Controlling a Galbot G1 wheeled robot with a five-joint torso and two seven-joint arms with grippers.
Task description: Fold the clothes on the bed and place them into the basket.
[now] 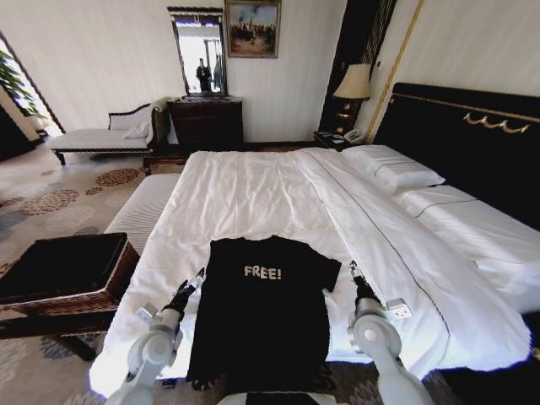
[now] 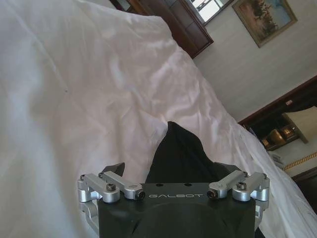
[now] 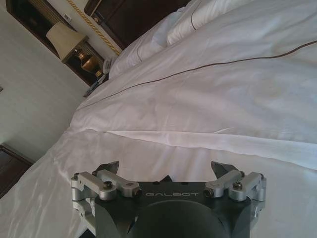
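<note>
A black short-sleeved T-shirt with white "FREE!" lettering [image 1: 266,312] lies flat at the near side of the very large bed with white sheets [image 1: 253,194], its hem hanging over the edge. The left gripper [image 1: 199,276] hovers beside the left sleeve, the right gripper [image 1: 353,268] beside the right sleeve; both have their jaws apart. The rectangular dark brown woven wicker basket with black lining [image 1: 110,283] stands left of the bed.

We lose the T-shirt's [image 1: 261,329] hem below the head view's bottom edge. The basket [image 1: 63,283] is cut by its left edge. In the left wrist view, the left gripper's [image 2: 171,168] body hides most of the shirt.
</note>
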